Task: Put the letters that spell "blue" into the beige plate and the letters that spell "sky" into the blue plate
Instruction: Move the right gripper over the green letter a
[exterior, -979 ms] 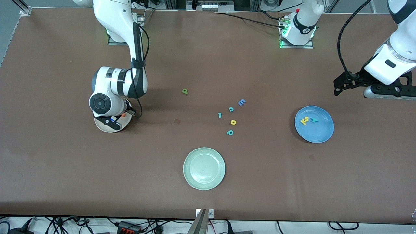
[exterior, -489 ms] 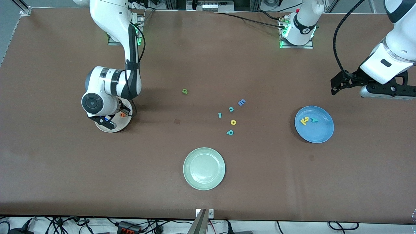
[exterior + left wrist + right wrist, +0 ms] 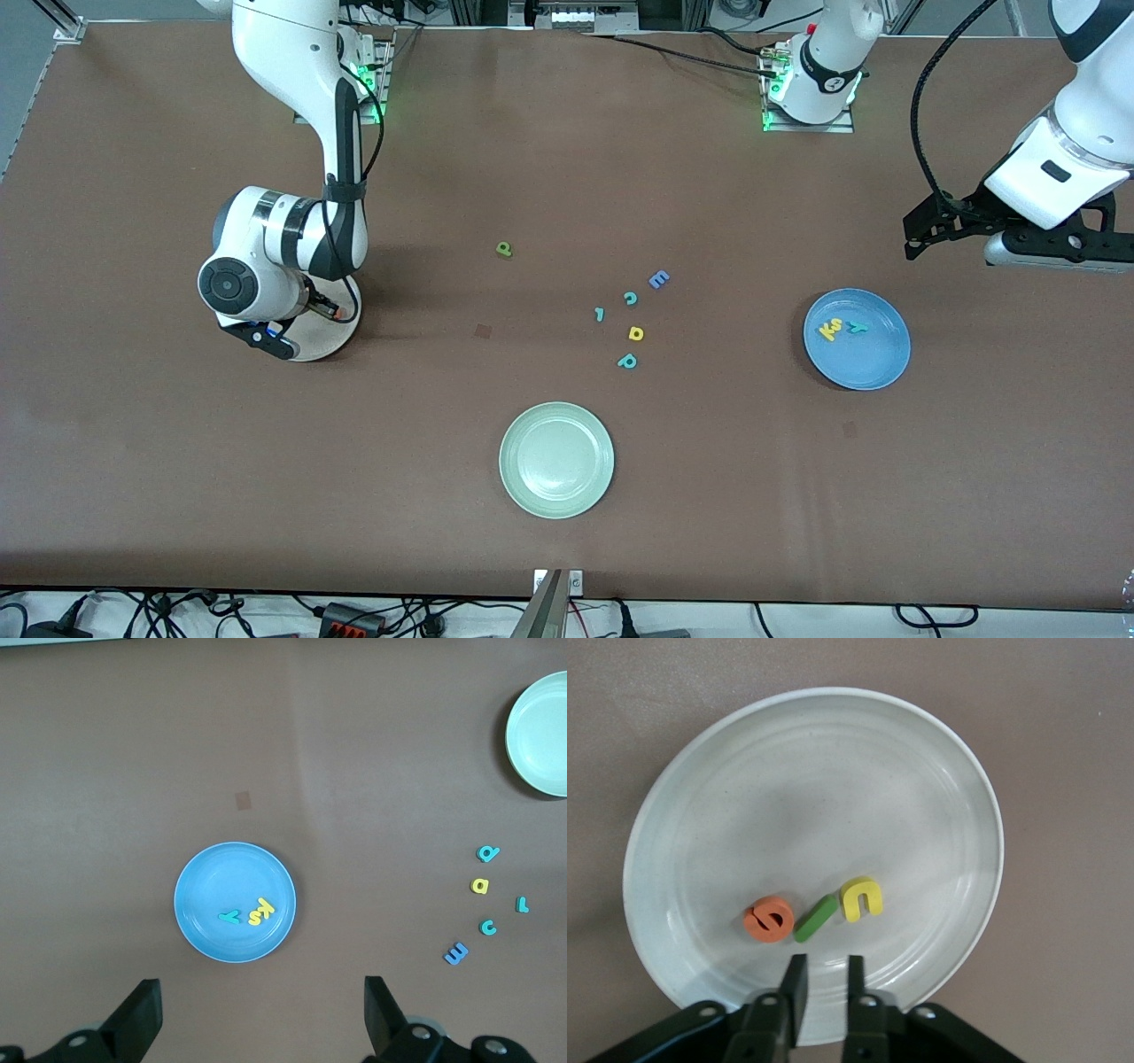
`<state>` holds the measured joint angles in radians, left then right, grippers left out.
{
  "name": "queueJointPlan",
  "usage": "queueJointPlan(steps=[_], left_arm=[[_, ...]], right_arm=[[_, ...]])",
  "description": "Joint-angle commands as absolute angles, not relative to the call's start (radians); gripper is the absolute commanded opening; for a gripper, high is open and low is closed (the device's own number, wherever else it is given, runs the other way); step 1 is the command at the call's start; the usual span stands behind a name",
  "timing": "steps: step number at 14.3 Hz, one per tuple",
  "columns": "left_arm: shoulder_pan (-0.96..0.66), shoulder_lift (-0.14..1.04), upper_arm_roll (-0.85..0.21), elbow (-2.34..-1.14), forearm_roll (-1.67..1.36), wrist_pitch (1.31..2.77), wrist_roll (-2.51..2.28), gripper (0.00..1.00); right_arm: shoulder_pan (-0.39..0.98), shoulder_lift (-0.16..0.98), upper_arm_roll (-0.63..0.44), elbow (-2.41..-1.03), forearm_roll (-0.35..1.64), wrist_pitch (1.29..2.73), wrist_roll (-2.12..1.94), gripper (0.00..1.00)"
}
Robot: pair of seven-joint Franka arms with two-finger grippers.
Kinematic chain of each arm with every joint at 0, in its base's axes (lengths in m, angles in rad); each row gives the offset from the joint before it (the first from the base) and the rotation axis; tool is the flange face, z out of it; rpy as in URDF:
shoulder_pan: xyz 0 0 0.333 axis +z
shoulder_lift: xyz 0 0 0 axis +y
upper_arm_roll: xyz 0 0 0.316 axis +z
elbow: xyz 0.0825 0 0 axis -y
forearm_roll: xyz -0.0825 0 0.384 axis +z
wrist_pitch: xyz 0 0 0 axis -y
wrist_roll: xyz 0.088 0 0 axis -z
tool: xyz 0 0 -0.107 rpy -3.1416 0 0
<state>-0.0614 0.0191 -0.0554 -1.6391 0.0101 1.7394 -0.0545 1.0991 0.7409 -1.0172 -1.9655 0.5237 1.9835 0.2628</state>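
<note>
The beige plate lies toward the right arm's end of the table. In it lie the orange e, the green l and the yellow u. My right gripper hangs over the plate's edge, open by a narrow gap and holding nothing. The olive-green b lies on the bare table. The blue plate holds the yellow k, yellow s and teal y. My left gripper waits wide open and empty above the table beside the blue plate.
A pale green plate sits nearer the front camera. Loose letters lie mid-table: a blue E, a teal c, a yellow d, a teal p and another small teal one.
My right hand has drifted toward the right arm's end of the table over the beige plate, and its fingers have parted a little. The left arm has barely shifted.
</note>
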Motion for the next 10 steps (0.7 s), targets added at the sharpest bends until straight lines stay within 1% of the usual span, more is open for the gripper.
queueJointPlan(steps=[1,3,5,8,10], left_arm=[[-0.058,0.044,-0.055,-1.594,-0.005,1.729,-0.058,1.0],[-0.054,0.044,-0.055,-1.594,-0.005,1.729,-0.06,1.0],[-0.054,0.043,-0.055,-1.594,-0.002,1.714,-0.058,1.0],[-0.055,0.044,-0.055,-1.588,-0.002,1.703,-0.061,1.0],[-0.054,0.044,-0.055,-1.588,-0.003,1.7,-0.061,1.0]], right_arm=[[1.115,0.738,-1.019,-1.964,0.515,1.983,0.273,1.0],[1.144,0.73,-1.019,-1.933,0.515,1.962,0.329,1.0],[1.208,0.73,-1.019,-1.904,0.537,1.965,0.386,1.0],[1.297,0.732,-1.019,-1.904,0.739,2.014,0.406,1.0],[1.354,0.732,-1.015,-1.91,0.764,2.049,0.405,1.0]])
